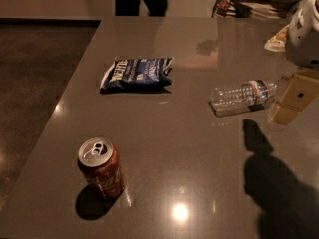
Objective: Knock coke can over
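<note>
The can (101,167) stands upright near the table's (199,148) left edge, not yet tipped. Behind it, slightly right, lies a blue bag (137,74). Farther right of the can, a bottle (242,96) lies on its side. Far right of the can hangs the gripper (295,99), apparently holding nothing; it is open. A sideways push high on the can should topple it.

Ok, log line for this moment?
coke can: upright, front left | gripper: right edge, beside lying water bottle, apart from can | blue chip bag: farther back
</note>
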Available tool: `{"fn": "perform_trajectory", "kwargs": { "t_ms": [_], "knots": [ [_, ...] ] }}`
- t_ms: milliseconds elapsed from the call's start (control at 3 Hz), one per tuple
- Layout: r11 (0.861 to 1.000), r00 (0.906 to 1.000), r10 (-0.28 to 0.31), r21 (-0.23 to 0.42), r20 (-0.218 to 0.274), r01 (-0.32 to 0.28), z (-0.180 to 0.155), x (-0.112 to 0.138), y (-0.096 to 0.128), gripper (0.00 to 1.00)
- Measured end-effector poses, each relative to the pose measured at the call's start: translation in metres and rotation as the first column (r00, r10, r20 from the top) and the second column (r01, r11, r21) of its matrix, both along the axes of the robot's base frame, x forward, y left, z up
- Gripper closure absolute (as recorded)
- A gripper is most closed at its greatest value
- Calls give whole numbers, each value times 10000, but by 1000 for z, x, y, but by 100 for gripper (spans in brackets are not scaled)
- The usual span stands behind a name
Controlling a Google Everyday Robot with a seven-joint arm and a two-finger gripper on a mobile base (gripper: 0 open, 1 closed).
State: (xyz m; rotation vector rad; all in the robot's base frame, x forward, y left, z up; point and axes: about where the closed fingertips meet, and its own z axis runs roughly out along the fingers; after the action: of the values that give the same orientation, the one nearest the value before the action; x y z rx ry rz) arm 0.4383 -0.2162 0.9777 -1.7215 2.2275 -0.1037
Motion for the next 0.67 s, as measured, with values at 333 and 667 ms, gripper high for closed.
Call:
{"fn": "perform_trajectory", "kwargs": {
  "t_ms": [333,667],
  "knots": [
    [10000,10000,0,0,2,0,0,0,0,0],
    [9984,9999,126,542,40,-128,-3,-5,8,0]
  ]
}}
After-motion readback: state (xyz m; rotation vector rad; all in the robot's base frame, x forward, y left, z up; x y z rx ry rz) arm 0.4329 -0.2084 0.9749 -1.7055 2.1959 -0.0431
